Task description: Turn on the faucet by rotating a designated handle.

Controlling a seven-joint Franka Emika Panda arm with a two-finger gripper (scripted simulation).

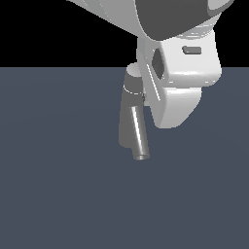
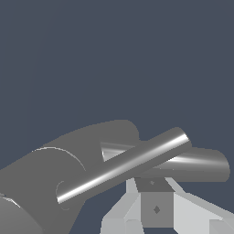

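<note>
On my screen the faucet (image 1: pixel 127 114) stood upright on the dark blue-grey surface (image 1: pixel 58 185), a grey brushed-metal column with a round cap at its top. In the exterior view a shiny tube slanted down along the front of the column toward the camera and ended in an open mouth low on the column; I took that for the spout (image 1: pixel 138 133). The white arm (image 1: pixel 180 82) hung directly above and to the exterior view's right of the faucet, its bulky wrist housing just beside the cap and hiding whatever lay behind it. I could not pick out the handle there. From the wrist camera I saw the cap (image 2: pixel 50 178) close up, with the handle (image 2: pixel 123 164), a thin bright rod, running out from it sideways, and the thicker tube lying behind the rod and crossing it at an angle. The end effector (image 2: pixel 155 208) showed only as pale blocks and one grey finger pad (image 2: pixel 156 209) just beside the rod. Whether it touched the rod, and how far apart its fingers stood, I could not tell.
</note>
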